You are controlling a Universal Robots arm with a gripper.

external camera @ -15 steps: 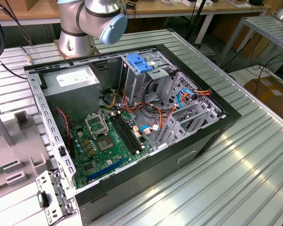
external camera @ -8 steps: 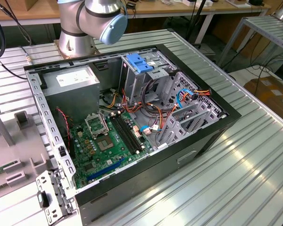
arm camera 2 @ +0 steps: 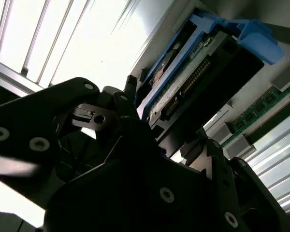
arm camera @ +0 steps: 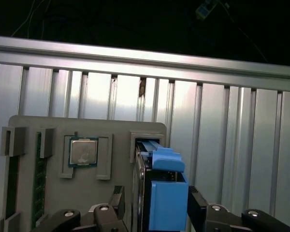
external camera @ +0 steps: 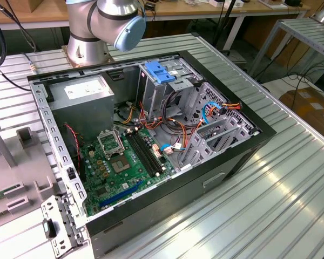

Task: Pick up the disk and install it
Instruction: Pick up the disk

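Step in hand, by the look of it: getting a grip on the disk (arm camera: 162, 193), parked on edge in a slot of the grey holder tray (arm camera: 53, 128), just beside the processor chip (arm camera: 83, 151), all on the ribbed metal table (arm camera: 222, 116). Not yet in the open computer case (external camera: 151, 135).

To do it well: keep the pincer (arm camera: 159, 208) centred across the disk's thickness and square to its flat faces. Press on the bright blue carrier and the solid sides, never on the connector row or the bare circuit face. Close slowly and evenly, so as not to tip the disk against the slot wall or nudge the tray. Reach low enough for a firm purchase, not a shallow pinch at the top edge.

Pincer itself: released, spread just wider than the disk and straddling it — one dark finger (arm camera: 118, 198) to each side in both wrist views. Holding nothing as yet. Seems nearly flush with the carrier on one side, with a sliver of gap on the other — though hard to say from these angles whether touching or merely just beside.
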